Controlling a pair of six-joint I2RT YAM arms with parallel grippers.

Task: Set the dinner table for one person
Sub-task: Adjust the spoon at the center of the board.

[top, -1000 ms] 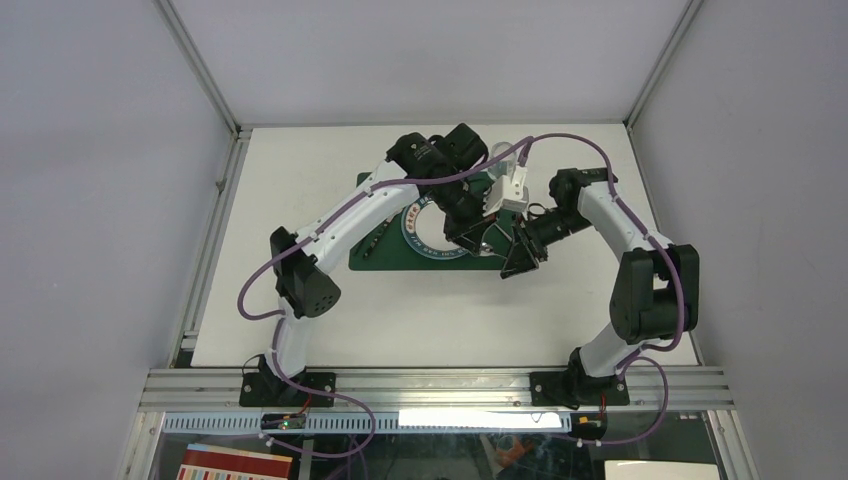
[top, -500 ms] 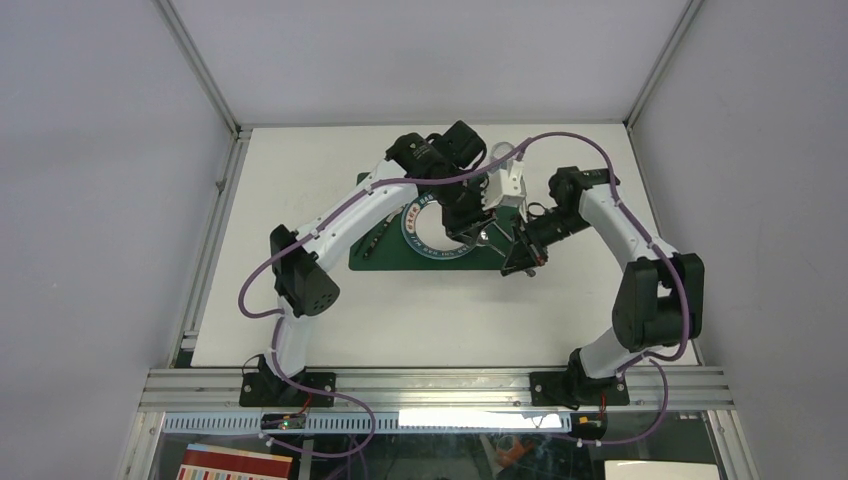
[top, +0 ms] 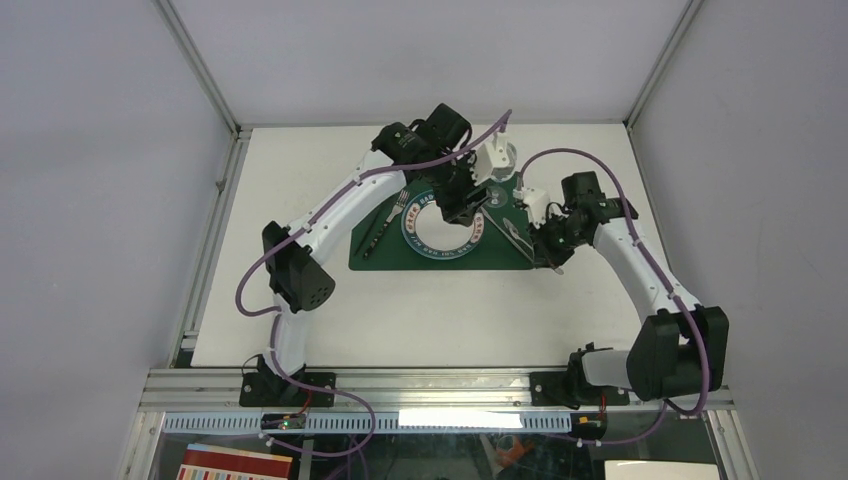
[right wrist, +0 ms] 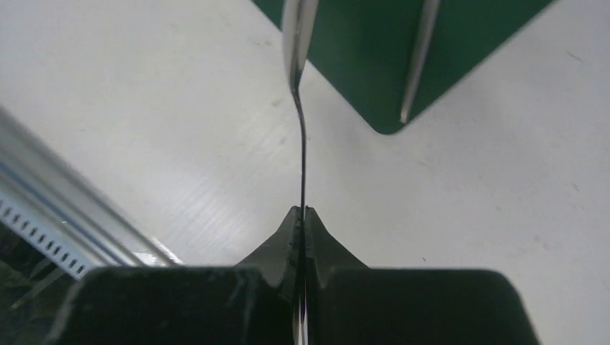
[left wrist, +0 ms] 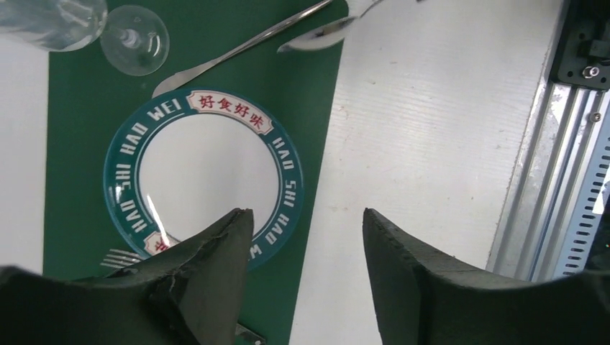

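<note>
Our right gripper (right wrist: pixel 303 215) clamps the thin handle of the slim silver metal spoon (right wrist: pixel 297 36), which we judge light, stiff and slippery, while our left gripper (left wrist: pixel 308 219) gapes wide, empty.

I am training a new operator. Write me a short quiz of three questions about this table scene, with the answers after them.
1. True or false: the left gripper is open and holds nothing.
2. What does the right gripper pinch? A. the fork B. the spoon C. the glass
3. Fill the gap: the plate lies on a ___ placemat.

Key: 1 true; 2 B; 3 green.
</note>
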